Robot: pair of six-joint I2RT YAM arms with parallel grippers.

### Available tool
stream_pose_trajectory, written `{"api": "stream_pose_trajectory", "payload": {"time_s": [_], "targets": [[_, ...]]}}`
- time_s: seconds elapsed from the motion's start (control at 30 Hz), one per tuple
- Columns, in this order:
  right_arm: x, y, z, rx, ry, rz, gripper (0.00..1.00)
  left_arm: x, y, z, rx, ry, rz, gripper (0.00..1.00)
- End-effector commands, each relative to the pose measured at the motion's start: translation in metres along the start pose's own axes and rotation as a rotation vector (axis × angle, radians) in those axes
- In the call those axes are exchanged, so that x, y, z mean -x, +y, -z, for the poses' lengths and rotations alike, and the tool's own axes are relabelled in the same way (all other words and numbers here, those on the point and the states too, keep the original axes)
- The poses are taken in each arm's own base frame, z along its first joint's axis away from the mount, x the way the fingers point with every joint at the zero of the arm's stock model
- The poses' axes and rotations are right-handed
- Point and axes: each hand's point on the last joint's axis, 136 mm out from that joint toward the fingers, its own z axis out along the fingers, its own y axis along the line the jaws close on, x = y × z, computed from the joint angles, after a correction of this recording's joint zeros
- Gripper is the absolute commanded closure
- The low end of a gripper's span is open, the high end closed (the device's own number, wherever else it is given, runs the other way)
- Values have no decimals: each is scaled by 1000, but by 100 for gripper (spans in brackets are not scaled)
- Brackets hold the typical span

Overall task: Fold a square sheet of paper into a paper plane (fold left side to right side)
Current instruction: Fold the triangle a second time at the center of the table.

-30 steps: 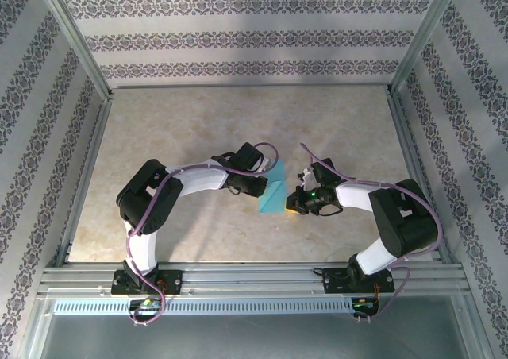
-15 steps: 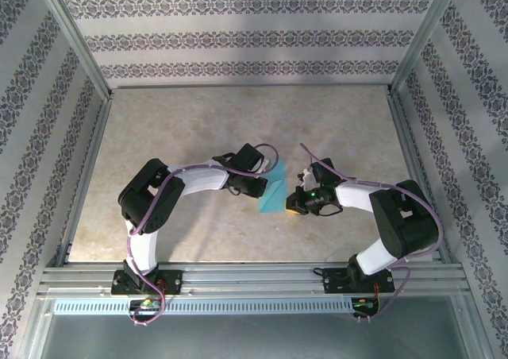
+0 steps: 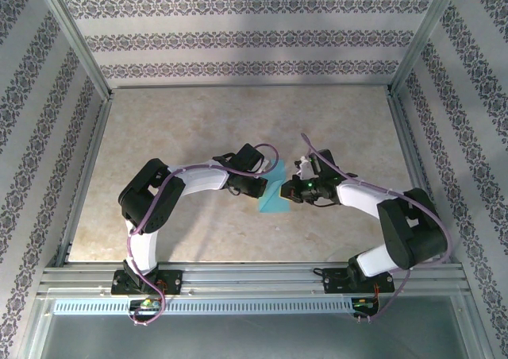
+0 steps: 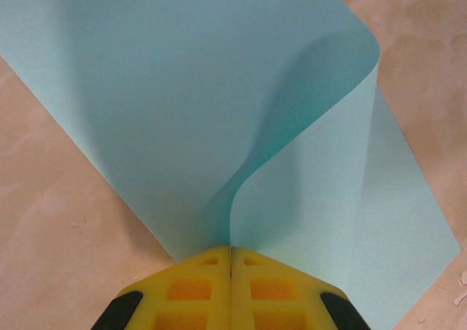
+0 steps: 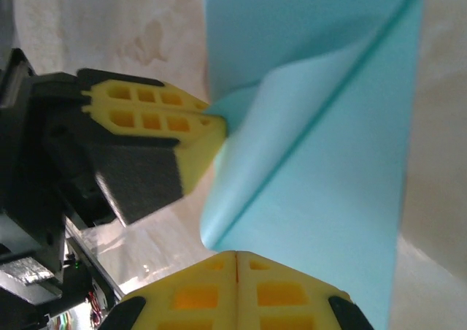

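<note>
The square sheet of paper [image 3: 273,202] is turquoise and lies mid-table between both arms. My left gripper [image 3: 259,186] is shut on one of its corners. In the left wrist view the sheet [image 4: 182,82] curls up from the shut yellow fingertips [image 4: 211,261] in a loose bend. My right gripper [image 3: 286,191] is shut, its tips raised above the sheet's right side, with no paper seen between the jaws. The right wrist view has the left gripper [image 5: 217,123] pinching the lifted flap, and my right gripper [image 5: 237,255] at the bottom.
The beige marbled table [image 3: 190,121] has open room behind and to both sides of the arms. A metal rail [image 3: 254,278] runs along the near edge, and patterned walls with frame posts [image 3: 79,49] close the workspace.
My right gripper has moved left and slightly away from the near edge, over the paper's right side. The left gripper has kept its hold and place.
</note>
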Motion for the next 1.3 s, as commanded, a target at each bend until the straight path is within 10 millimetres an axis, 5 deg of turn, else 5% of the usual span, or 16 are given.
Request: {"api": "stream_pose_trajectory", "payload": {"time_s": [0.0, 0.63, 1.27], "targets": [[16, 16, -10, 48, -34, 8, 100, -12, 13, -11, 27, 34, 7, 100], [27, 17, -36, 59, -15, 3, 100, -12, 13, -13, 28, 35, 2, 100], [15, -12, -46, -25, 18, -31, 100, -14, 15, -14, 39, 45, -4, 100]]}}
